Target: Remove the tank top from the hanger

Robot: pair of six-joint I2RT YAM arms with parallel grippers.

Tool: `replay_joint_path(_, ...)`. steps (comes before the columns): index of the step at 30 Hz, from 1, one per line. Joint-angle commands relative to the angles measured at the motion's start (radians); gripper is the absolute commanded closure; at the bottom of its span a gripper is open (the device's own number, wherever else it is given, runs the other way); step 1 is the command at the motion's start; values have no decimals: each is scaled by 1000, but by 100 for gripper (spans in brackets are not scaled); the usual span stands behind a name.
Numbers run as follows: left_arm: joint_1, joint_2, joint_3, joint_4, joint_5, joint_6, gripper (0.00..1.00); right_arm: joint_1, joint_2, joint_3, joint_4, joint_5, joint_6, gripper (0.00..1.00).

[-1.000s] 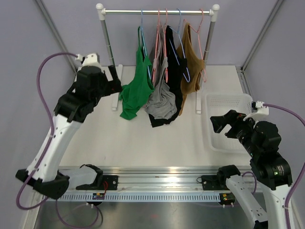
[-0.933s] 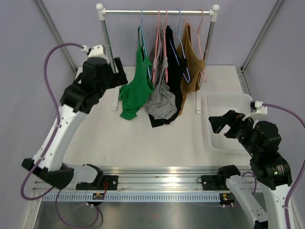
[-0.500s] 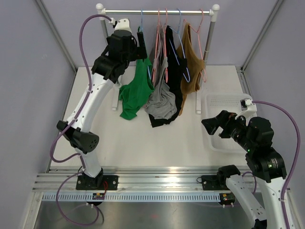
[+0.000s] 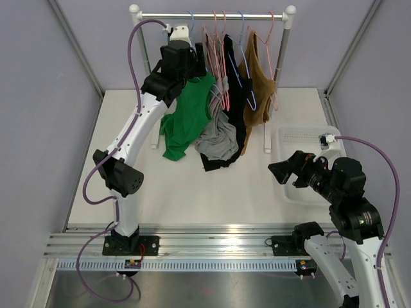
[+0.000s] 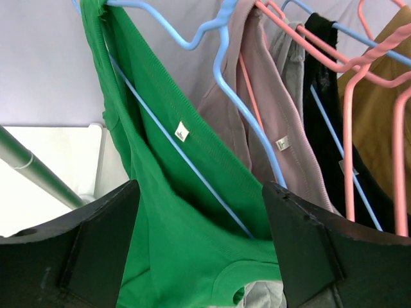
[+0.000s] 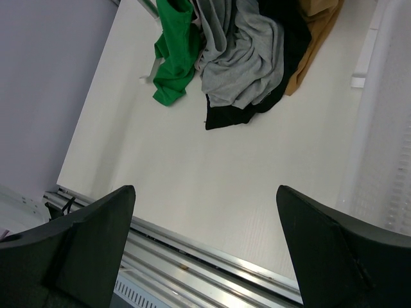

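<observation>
Walls: plain pale lilac panels point(image 4: 38, 77) closed in the back and both sides.
Frame: thin grey metal struts point(image 4: 76, 46) ran up the back corners, leaning outward.
Table: a white, matte top point(image 4: 212, 192) filled the middle of the enclosure.
Rack: a white-jointed clothes rack with a metal bar point(image 4: 257, 15) stood at the far side of the table.
Rail: a ribbed aluminium rail point(image 4: 218, 247) lay along the near edge.
Base: a dull grey metal sheet point(image 4: 212, 289) showed below the rail.
Light: soft and even, with a bright glare on the rail.

White basket point(image 4: 307, 136), perhaps perforated, on table point(image 4: 192, 192), right of rack point(image 4: 284, 45).
</observation>
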Motion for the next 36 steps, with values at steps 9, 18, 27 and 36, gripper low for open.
replay_joint_path(9, -42, -148, -97, 99, -41, -32, 15, 6, 19, -7, 32, -52, -5, 0)
replay_joint_path(18, -64, -142, -80, 95, -74, -52, 14, 5, 19, 5, 26, -58, -10, 1)
replay_joint_path(27, -42, 27, 96, 53, -124, 0, 44, 6, 13, 45, -6, -58, -25, 1)
replay_joint_path(36, -32, 72, 95, 44, -159, 28, 77, 3, 7, 47, -10, -61, -22, 0)
